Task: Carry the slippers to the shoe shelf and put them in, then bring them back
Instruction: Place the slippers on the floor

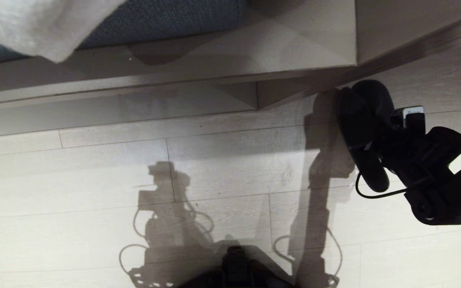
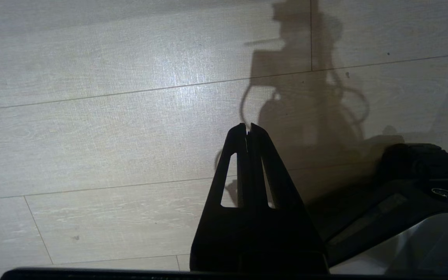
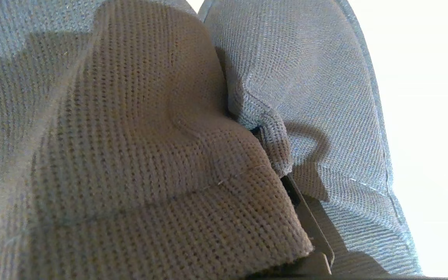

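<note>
The slippers (image 1: 360, 136), a dark grey, flat pair with wide knitted bands, hang clear of the pale plank floor (image 1: 94, 176) at the right of the scene. Their long axis runs near to far, with the far ends just short of the beige wood-laminate unit (image 1: 302, 44). The right claw (image 1: 378, 150) is clamped on them from the right; its wrist view shows the bands bunched together around one finger (image 3: 309, 225). No shelf opening shows, so I judge it lies beyond the far ends. The left claw (image 2: 247, 130), closed and empty, hangs high over the floor.
</note>
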Robot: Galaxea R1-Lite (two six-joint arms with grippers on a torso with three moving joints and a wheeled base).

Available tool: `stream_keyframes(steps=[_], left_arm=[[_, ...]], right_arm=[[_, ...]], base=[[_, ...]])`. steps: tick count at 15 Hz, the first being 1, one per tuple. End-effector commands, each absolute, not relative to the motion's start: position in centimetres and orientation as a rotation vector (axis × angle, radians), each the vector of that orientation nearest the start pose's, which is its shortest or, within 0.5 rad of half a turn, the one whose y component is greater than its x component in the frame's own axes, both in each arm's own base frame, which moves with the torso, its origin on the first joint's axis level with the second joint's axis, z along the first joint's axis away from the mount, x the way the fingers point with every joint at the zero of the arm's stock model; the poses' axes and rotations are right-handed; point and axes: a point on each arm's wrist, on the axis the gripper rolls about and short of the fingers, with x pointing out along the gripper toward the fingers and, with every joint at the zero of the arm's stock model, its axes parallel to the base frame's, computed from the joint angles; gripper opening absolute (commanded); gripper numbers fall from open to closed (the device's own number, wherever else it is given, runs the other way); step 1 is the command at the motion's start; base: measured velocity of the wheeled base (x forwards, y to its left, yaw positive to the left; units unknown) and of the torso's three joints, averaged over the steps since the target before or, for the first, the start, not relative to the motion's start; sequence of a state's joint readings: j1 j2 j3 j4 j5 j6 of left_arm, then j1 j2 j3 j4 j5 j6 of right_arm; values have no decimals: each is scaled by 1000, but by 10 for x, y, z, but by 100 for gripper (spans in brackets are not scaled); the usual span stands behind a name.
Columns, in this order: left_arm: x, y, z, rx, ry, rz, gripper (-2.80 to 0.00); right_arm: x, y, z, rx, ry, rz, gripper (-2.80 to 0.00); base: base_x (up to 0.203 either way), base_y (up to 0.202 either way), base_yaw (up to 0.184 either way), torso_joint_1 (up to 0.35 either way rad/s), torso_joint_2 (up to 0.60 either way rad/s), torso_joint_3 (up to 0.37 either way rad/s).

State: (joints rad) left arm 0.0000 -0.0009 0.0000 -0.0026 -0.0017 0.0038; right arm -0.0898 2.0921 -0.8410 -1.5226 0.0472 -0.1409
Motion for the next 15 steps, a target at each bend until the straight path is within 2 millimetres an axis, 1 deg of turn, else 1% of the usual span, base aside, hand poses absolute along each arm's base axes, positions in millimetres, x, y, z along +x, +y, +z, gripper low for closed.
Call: stream_keyframes(steps=[1,3,8,9,11,15], left_arm=[[-23,0,76,3,-3,-2,-280],[-23,0,76,3,-3,-2,-280],[-23,0,76,3,-3,-2,-280],[-23,0,76,3,-3,-2,-280],[-23,0,76,3,-3,-2,-280],[-23,0,76,3,-3,-2,-280]], right_arm=[[375,-33,141,-159,-261,-60,0],[375,-32,136,-159,-245,-59,0],[376,-32,110,-159,-158,-60,0],[374,-32,108,-158,-147,-60,0],[371,-32,108,-157,-142,-59,0],[357,-30,125,-159,-169,-58,0]], base=[[0,0,0,0,0,0],[0,0,0,0,0,0],[0,0,0,0,0,0],[0,0,0,0,0,0],[0,0,0,0,0,0],[0,0,0,0,0,0]])
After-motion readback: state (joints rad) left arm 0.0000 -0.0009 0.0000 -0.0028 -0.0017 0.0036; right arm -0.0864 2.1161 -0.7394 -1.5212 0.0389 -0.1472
